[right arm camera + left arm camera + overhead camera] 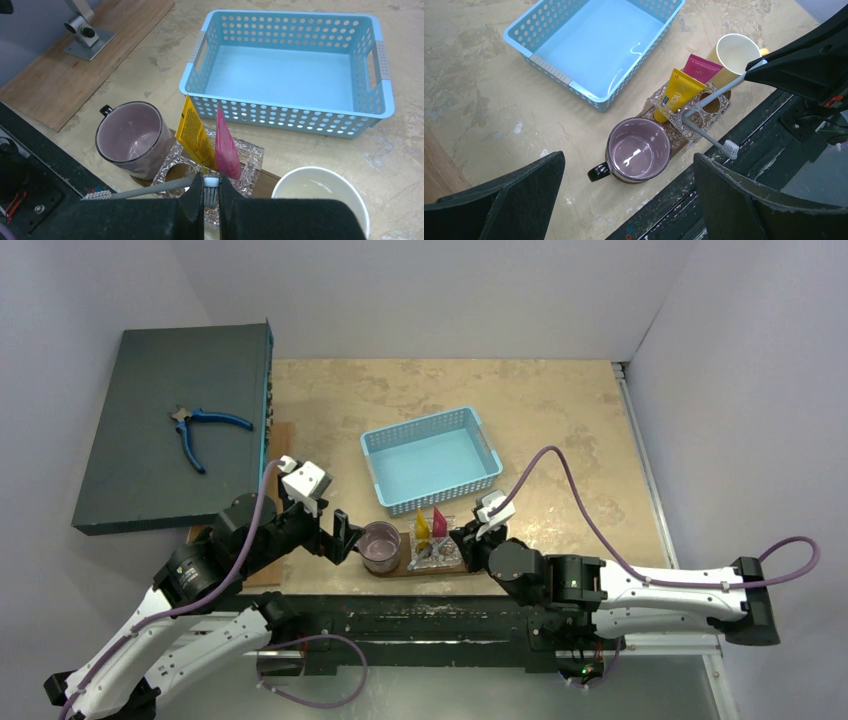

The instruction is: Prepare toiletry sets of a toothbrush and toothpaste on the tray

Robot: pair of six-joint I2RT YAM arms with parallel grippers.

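Over tray (264, 175), toothbrush (150, 188), handle leftward

The tray (267, 176) lies mostly hidden under the mug (131, 137), glass holder (250, 152) and cup (320, 192). The right claw (210, 185) covers one end of the toothbrush (150, 188) and the cup's near rim. From above, the toothbrush is too small to tell.
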